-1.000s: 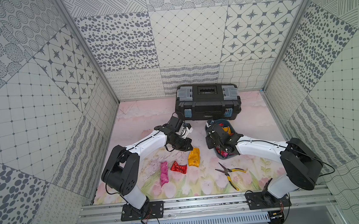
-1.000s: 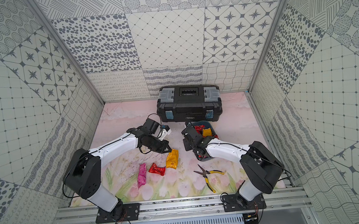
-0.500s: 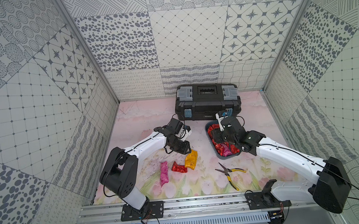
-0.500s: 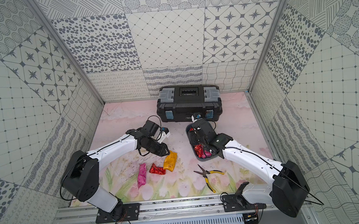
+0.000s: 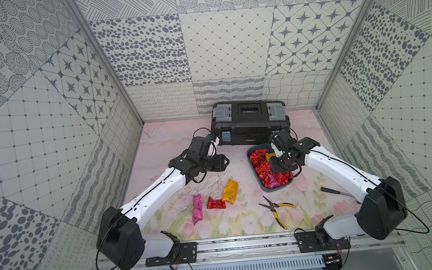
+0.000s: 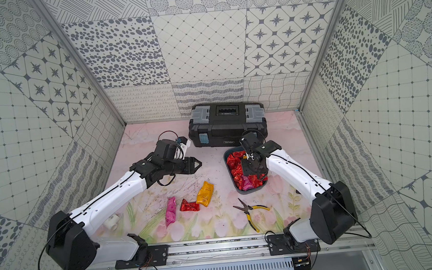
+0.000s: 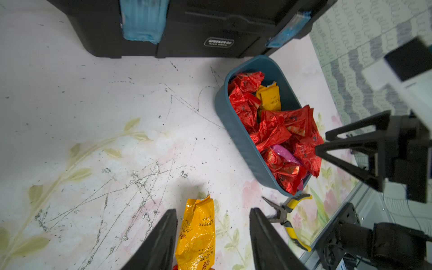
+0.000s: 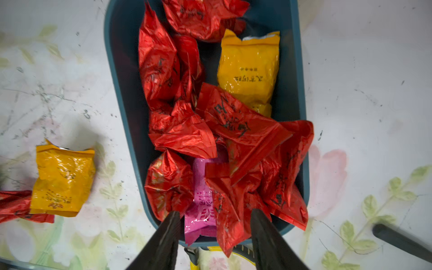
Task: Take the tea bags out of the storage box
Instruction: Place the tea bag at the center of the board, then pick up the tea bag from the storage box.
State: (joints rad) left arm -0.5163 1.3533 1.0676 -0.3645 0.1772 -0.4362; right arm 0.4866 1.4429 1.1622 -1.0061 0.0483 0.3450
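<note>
The storage box (image 5: pixel 252 164), a teal tray, stands right of centre with several red tea bags (image 5: pixel 258 156), a pink one (image 8: pixel 201 210) and a yellow one (image 8: pixel 250 70) in it. My right gripper (image 5: pixel 281 174) hangs open just over the box's near end, and its fingers (image 8: pixel 259 224) straddle the ends of the pink bag and a red bag (image 8: pixel 230 222) without closing on them. On the table lie a pink (image 5: pixel 197 212), a red (image 5: pixel 215 203) and a yellow tea bag (image 5: pixel 230 191). My left gripper (image 5: pixel 226 161) is open and empty, above and behind the yellow bag (image 7: pixel 198 233).
A black toolbox (image 5: pixel 248 122) stands at the back wall, close behind the box. Yellow-handled pliers (image 5: pixel 277 210) lie in front of the box, and a dark screwdriver (image 5: pixel 332 191) lies to their right. A small white fitting (image 6: pixel 111 222) sits under the left arm.
My left gripper opened, let the yellow tea bag drop onto the table beside the red one and drew back. The right arm rose and moved to the right, and its gripper opened wider over the box.
</note>
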